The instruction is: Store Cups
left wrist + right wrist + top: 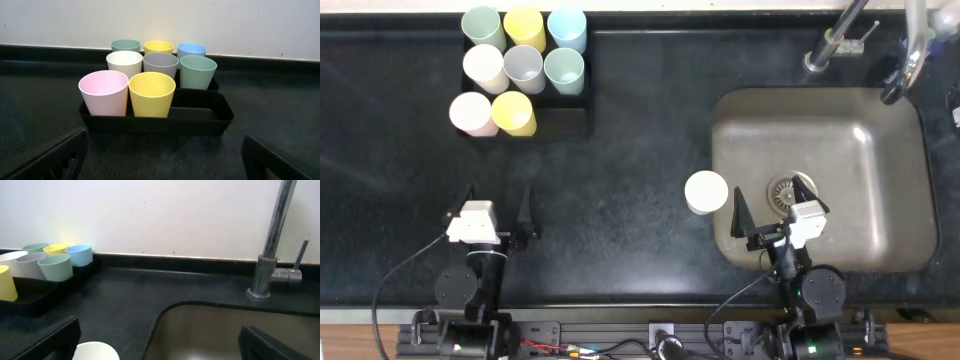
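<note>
- Upper left of the top view: the tray [568, 118] holds eight cups [525, 65], with one slot free at its lower right
- Lower left: the left gripper [492, 207], fingers spread and empty
- Centre right: a loose white cup [706, 192] stands on the tabletop [640, 150], just beside the sink [880, 130]; probably light, stiff and smooth, best pinched gently across its wall
- Lower right: the right gripper [772, 203], fingers released, near that cup

1. Light is bright and even across the top view, though the black countertop [640, 170] stays dark.
2. The steel sink [860, 130] carries a soft sheen at right.
3. The cups [160, 64] cast faint shadows; the wall [225, 20] is brightly lit.
</note>
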